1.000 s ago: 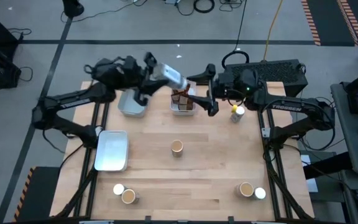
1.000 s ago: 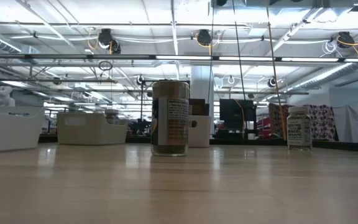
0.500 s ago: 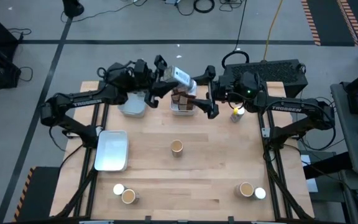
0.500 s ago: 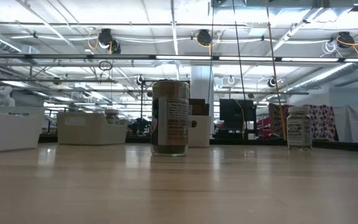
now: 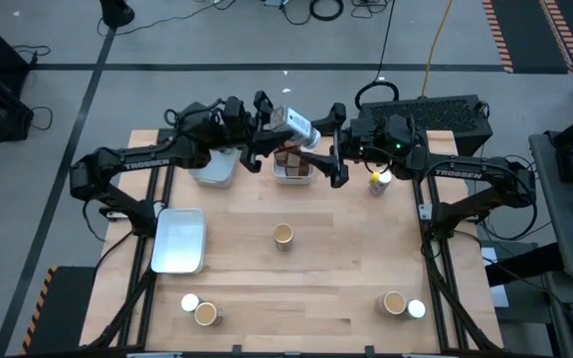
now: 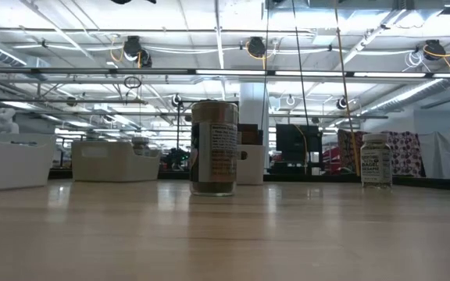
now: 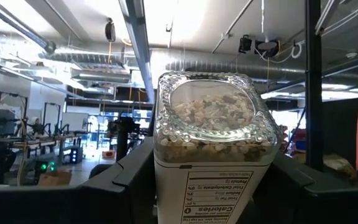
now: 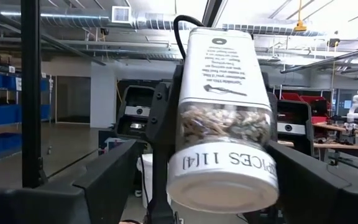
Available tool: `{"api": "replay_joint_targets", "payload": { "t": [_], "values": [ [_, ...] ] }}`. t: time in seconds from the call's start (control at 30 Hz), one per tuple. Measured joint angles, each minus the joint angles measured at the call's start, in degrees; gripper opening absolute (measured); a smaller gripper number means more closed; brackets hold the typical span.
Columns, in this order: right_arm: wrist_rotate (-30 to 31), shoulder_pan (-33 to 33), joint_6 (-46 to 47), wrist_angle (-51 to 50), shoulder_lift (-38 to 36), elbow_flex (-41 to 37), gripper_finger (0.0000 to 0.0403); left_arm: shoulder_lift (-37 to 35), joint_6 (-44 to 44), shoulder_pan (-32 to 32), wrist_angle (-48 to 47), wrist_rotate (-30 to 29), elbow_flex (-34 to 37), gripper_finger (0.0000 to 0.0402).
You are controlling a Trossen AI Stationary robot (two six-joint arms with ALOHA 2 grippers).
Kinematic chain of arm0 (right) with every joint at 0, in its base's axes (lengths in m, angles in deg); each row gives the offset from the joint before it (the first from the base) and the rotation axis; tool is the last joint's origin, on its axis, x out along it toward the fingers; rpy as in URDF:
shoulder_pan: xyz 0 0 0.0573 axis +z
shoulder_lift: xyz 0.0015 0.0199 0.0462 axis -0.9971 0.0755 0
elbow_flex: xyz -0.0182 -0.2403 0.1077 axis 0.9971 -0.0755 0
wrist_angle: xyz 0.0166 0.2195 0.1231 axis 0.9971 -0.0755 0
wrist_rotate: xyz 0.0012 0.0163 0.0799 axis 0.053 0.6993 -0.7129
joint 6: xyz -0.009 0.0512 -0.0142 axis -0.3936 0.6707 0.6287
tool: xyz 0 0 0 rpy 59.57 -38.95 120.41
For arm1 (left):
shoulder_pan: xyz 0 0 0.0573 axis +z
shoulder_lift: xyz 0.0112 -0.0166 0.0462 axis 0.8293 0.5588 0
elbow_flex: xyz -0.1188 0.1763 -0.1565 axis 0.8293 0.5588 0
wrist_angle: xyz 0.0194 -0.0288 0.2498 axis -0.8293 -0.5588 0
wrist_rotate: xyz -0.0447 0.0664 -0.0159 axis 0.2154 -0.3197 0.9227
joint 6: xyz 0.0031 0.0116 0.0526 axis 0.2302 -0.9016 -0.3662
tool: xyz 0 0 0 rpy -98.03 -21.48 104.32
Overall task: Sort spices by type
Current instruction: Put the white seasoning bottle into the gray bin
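Left gripper (image 5: 275, 127) clamps a white-capped spice jar (image 5: 296, 123) by its glass base, held sideways in the air over the far table edge, above the small tray of brown packets (image 5: 292, 164). Right gripper (image 5: 332, 145) faces it, jaws spread wide to either side of the cap end, not touching. Wooden table (image 5: 336, 259) mid-area bare around one tan-topped jar (image 5: 284, 235). Other jars sit near the near corners (image 5: 205, 313) (image 5: 394, 302). Pale tray (image 5: 179, 240) lies by the left edge.
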Motion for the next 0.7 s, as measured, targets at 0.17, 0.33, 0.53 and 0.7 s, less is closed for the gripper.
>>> {"api": "replay_joint_targets", "payload": {
  "t": [0.17, 0.33, 0.53, 0.7],
  "values": [
    [0.1, 0.0, 0.0, 0.0, 0.0, 0.0, 0.0273, 0.0, 0.1, 0.0, 0.0, 0.0, 0.0, 0.0208],
    [0.3, -0.1, 0.0, 0.0, 0.0, 0.0, 0.0215, 0.0, 0.1, 0.0, -0.1, 0.2, 0.0, 0.0208],
    [0.4, -0.1, 0.0, -0.6, 0.0, 0.0, 0.0178, -0.1, -0.2, 0.0, -1.5, 0.7, 0.0, 0.0208],
    [0.3, -0.1, 0.6, -1.5, -0.1, 0.0, 0.0178, -0.2, 0.5, 0.0, -2.2, 0.7, 0.0, 0.0210]
  ]
}}
